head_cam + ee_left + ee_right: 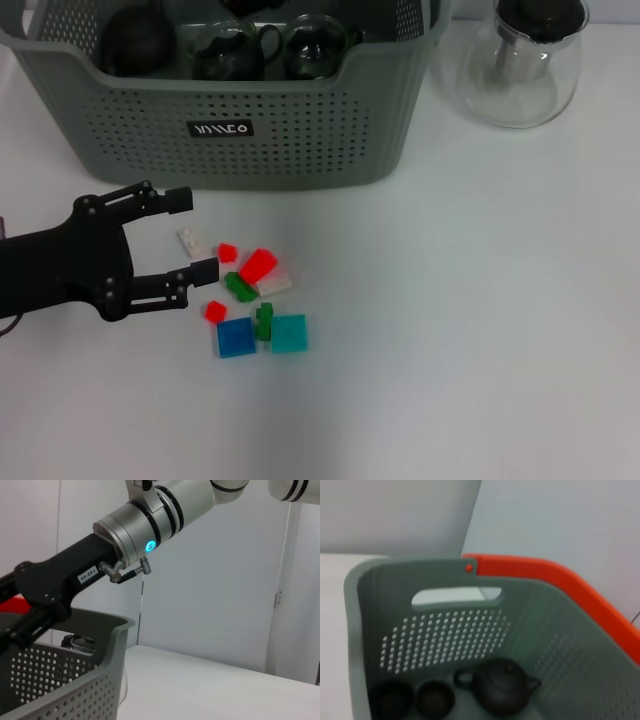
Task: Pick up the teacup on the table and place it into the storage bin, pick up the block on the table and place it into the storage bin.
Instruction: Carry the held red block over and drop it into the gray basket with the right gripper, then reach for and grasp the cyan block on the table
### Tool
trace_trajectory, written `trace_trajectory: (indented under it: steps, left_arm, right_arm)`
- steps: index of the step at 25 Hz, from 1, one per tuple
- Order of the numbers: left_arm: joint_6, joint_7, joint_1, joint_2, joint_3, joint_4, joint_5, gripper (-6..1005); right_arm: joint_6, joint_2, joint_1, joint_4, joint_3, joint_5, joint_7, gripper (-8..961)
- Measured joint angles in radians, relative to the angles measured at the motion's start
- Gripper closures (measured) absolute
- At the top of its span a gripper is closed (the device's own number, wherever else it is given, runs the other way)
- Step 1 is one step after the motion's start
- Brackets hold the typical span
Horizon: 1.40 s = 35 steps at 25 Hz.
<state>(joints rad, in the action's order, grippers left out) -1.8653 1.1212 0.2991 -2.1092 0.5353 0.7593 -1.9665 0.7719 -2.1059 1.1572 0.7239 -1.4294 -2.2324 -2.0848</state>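
Left pincer (192, 233) spread wide, well above tabletop (480, 330) beside the blocks (256, 290), pointing nearly level. Bin (250, 120) just behind w/ dark teaware inside. Right pincer: open, over the bin.

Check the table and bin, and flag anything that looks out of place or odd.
Nothing is spilled or damaged. The blocks lie in a loose, jumbled cluster before the storage bin, several touching or overlapping. The left pincer is open beside them. The glass teapot stands upright.
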Motion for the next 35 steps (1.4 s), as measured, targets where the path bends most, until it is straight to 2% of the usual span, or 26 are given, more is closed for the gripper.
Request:
trace_trajectory:
  steps: [3,5,11,13,16,21,24,28,29,30,35]
  left_arm:
    - [-0.006,0.000,0.000,0.000,0.000,0.000,0.000,154]
    - [-0.009,0.001,0.000,0.000,0.000,0.000,0.000,154]
    - [-0.011,0.001,-0.005,0.000,-0.001,0.000,0.000,154]
    - [-0.011,0.001,-0.006,0.000,-0.001,0.000,0.000,154]
    - [-0.012,0.001,-0.007,0.000,-0.002,0.000,0.000,155]
    - [-0.012,0.001,-0.011,0.006,-0.004,0.000,-0.015,155]
    - [-0.012,0.001,-0.013,0.016,-0.007,0.001,-0.028,155]
    - [-0.011,0.002,-0.014,0.022,-0.008,0.003,-0.029,155]
    - [-0.011,0.003,-0.014,0.022,-0.009,0.004,-0.029,155]
    - [-0.011,0.004,-0.014,0.022,-0.009,0.006,-0.029,155]
    - [-0.005,0.007,-0.011,0.022,-0.009,0.001,-0.029,155]
  right_arm:
    - [0.042,0.003,-0.053,0.102,0.000,0.024,0.000,98]
    - [0.093,0.005,-0.119,0.233,0.000,0.053,0.001,100]
    - [0.258,0.008,-0.397,0.674,0.036,0.263,0.089,102]
    - [0.357,0.009,-0.483,0.773,0.069,0.378,0.138,102]
    - [0.581,0.010,-0.574,0.818,0.143,0.513,0.189,103]
    - [0.880,0.013,-0.635,0.735,0.217,0.517,0.201,107]
    - [0.968,0.014,-0.637,0.648,0.226,0.427,0.201,109]
    - [0.985,0.013,-0.589,0.510,0.211,0.263,0.226,112]
    - [0.975,0.009,-0.541,0.428,0.194,0.195,0.256,113]
    - [0.975,0.009,-0.541,0.428,0.194,0.195,0.256,114]
    - [0.865,0.006,-0.412,0.191,0.138,0.110,0.345,116]
